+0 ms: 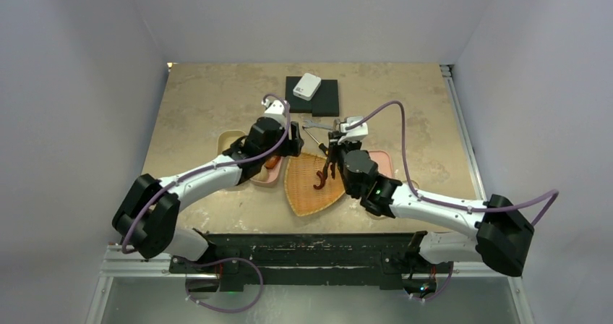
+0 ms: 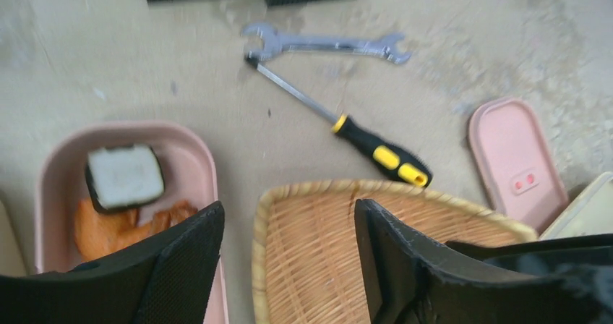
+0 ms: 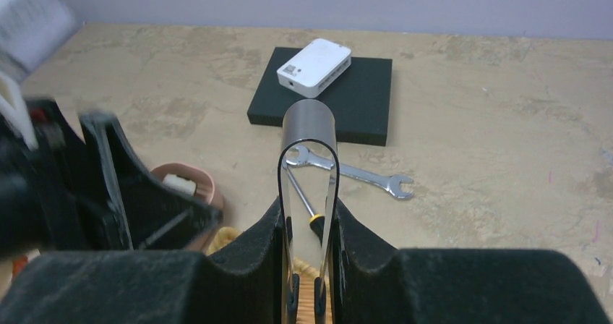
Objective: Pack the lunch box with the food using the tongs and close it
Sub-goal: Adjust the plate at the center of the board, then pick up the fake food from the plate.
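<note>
Right gripper (image 3: 309, 223) pinches the slim dark tongs (image 1: 324, 169) over the basket (image 2: 311, 266), joined loop end sticking up out of the grip, arms pointing down; left gripper (image 2: 288, 212) gapes wide above basket and pink lunch box (image 2: 50, 168)

The tabletop (image 1: 202, 100) is mottled beige with paler blotches. The woven basket (image 2: 311, 266) is straw-tan, finely ribbed, with a lighter rim. Left of the basket, the lunch box (image 2: 195, 158) is pale pink. In it, the black-and-white piece (image 2: 124, 176) shows a white face inside a black border, beside orange bits (image 2: 101, 226). Right of the basket, the lid (image 2: 513, 158) is the same pink. Beyond the basket lie a silver wrench (image 2: 325, 44), a screwdriver (image 2: 383, 154) with a black handle banded yellow, and a black pad (image 1: 325, 100) under a white box (image 1: 307, 87). The tongs (image 3: 309, 121) are shiny grey at the bend, with dark edges. The left pincer (image 2: 288, 223) and right pincer (image 3: 309, 215) are matte black.
</note>
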`<state>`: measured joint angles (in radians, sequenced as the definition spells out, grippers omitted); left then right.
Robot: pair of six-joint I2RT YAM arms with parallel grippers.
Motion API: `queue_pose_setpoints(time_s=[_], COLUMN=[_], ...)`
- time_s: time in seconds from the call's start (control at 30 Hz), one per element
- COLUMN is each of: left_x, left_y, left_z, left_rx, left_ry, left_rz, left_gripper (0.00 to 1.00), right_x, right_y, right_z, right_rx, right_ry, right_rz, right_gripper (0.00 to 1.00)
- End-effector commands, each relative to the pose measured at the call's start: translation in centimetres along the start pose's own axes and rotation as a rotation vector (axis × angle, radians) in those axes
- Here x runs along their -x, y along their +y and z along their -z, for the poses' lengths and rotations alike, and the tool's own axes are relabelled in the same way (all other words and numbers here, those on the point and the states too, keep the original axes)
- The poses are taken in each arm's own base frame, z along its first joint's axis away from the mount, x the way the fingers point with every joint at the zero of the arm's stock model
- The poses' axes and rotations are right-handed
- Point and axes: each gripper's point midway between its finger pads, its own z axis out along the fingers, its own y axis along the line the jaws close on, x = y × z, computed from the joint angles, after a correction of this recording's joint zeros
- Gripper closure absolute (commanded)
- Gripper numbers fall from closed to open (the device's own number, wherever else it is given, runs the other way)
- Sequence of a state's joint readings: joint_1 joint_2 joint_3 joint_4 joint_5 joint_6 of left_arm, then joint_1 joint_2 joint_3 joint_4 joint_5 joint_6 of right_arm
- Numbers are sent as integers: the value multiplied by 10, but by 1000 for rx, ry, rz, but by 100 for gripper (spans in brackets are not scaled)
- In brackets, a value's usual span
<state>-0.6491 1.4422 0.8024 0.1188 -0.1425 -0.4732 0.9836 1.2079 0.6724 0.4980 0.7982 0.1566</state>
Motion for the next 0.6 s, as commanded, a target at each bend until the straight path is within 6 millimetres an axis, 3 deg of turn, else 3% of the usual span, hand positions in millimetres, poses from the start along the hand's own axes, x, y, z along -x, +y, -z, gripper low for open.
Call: queue_pose_setpoints(time_s=[0.0, 0.13, 0.27, 0.57], left_x=[61, 73, 88, 93], left_y=[-3, 26, 40, 45], left_z=[16, 22, 27, 30], left_rx=[24, 106, 113, 114], left_ry=[-103, -84, -115, -121], left_rz=[-109, -100, -61, -53], left_gripper=[33, 31, 30, 29], right_x=[3, -3, 0, 11], right_y=[10, 14, 20, 43], right_z=[-3, -6, -7, -4], right_rx=[-16, -38, -22, 17], right_ry=[-19, -15, -29, -60], right_rz=[-28, 22, 34, 30], right_gripper=[77, 76, 74, 73])
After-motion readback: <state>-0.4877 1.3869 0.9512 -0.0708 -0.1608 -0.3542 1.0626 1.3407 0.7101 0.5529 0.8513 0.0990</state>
